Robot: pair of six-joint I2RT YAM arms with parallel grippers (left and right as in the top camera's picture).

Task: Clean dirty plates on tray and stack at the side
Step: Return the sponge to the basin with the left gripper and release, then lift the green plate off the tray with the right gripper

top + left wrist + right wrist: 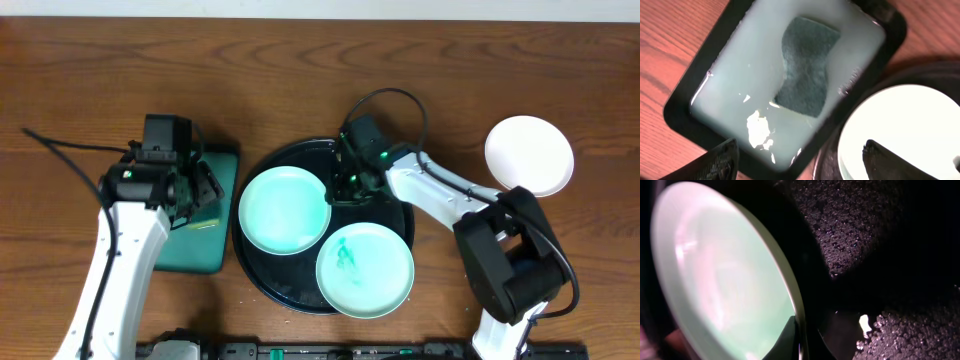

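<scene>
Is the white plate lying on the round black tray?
No, the white plate lies on the wooden table to the right of the black tray, apart from its rim.

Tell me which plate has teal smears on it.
The mint-green plate at the near-right edge of the tray; the other green plate and the white plate look clean.

Two plates lie on the round tray (268, 280): one plate (284, 210) at its left, another plate (365, 270) at its front right. A third plate (529, 155) sits on the table (300, 60), well off to the right. The rectangular tray (200, 255) holding the sponge (805, 70) lies just left of the round tray.
</scene>
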